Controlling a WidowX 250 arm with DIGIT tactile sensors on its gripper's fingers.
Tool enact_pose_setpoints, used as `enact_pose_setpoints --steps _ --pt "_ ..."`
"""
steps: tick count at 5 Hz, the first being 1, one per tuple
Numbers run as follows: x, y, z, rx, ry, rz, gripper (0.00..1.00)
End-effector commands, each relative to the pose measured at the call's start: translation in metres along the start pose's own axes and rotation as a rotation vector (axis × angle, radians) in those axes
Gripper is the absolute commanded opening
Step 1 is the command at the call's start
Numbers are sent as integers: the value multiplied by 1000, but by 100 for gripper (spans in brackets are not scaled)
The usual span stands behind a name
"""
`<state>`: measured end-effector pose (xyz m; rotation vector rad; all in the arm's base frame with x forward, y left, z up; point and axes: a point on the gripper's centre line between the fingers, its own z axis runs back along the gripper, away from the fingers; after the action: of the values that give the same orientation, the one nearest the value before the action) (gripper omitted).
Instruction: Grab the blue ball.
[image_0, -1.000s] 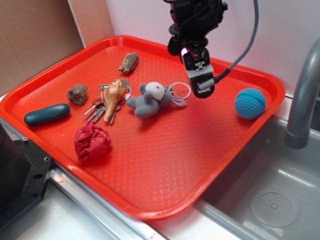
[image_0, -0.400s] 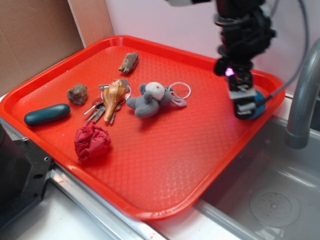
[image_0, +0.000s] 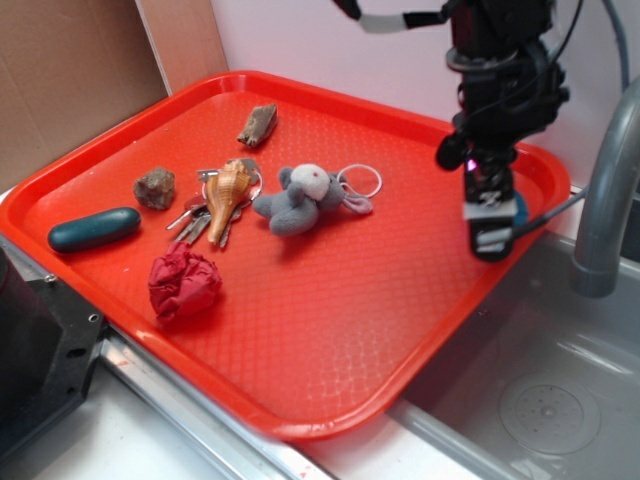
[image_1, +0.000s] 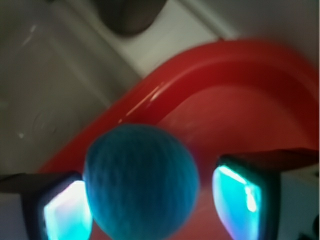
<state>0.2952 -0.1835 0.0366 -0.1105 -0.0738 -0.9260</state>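
While the blue ball (image_1: 140, 181) sits between its fingers, the end effector (image_1: 150, 210) gapes, gripping nothing.

The tray (image_0: 330, 330) is seen as glossy red plastic with a fine pebbled floor. The blue ball (image_1: 141, 182) presents a matt, finely textured surface. The claw (image_1: 150, 205) pads (image_1: 235, 200) appear smooth and shiny. The plush toy (image_0: 297, 200) is grey, fuzzy cloth. The sink (image_0: 540, 380) is smooth, slightly shiny plastic. The seashell (image_0: 229, 185) looks ridged and glossy.
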Motion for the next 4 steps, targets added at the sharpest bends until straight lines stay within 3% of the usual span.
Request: enact_pose_setpoints --steps 1,2,3,4 --pt "2 -34 26 49 -55 -23 0" --pt "0 -38 28 53 -57 -14 0" --pt "-16 -36 48 86 -74 127 0" --pt "-55 -33 96 111 -111 375 0"
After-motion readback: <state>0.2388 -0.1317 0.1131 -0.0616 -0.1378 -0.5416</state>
